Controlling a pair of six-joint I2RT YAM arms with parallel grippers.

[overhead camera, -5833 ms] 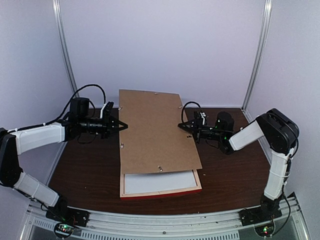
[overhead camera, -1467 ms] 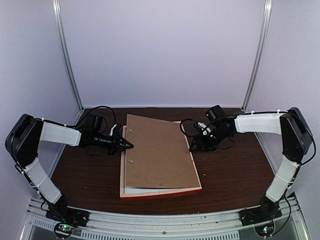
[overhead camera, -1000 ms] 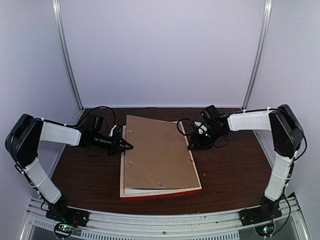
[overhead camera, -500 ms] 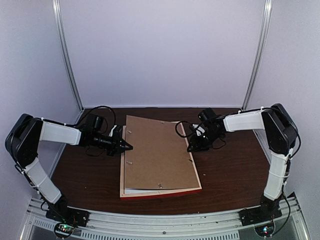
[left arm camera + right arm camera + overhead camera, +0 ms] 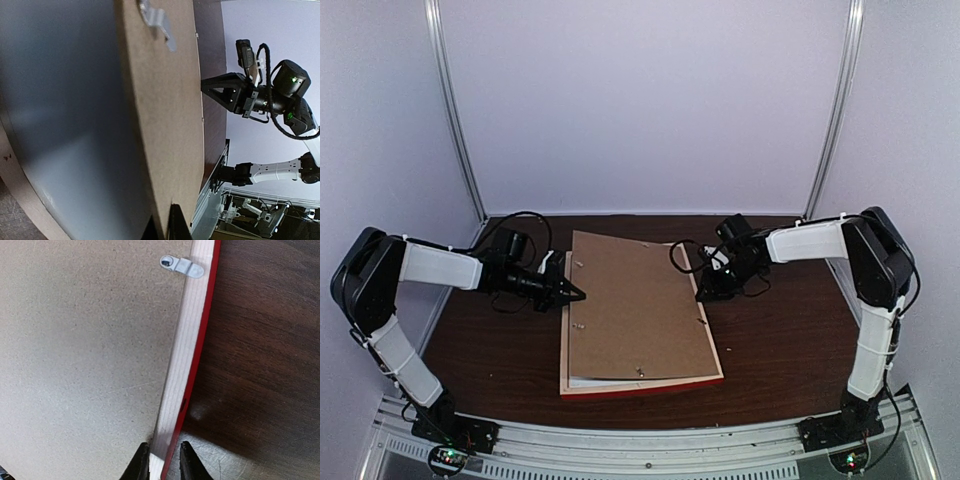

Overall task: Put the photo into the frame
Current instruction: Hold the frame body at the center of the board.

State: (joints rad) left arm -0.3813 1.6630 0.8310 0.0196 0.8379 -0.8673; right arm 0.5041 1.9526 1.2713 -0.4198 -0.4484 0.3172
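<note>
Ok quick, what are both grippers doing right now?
Left gripper: jaws shut on the backing board, at its left edge.
Right gripper: jaws part open around the frame, at its right rail.

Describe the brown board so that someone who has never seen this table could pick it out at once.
On the dark table, a large frame lies face down in the middle, pale wood with a red edge. The board lies on top of it, slightly askew. It alone is a plain cardboard-brown sheet with small metal clips near its edges.
</note>
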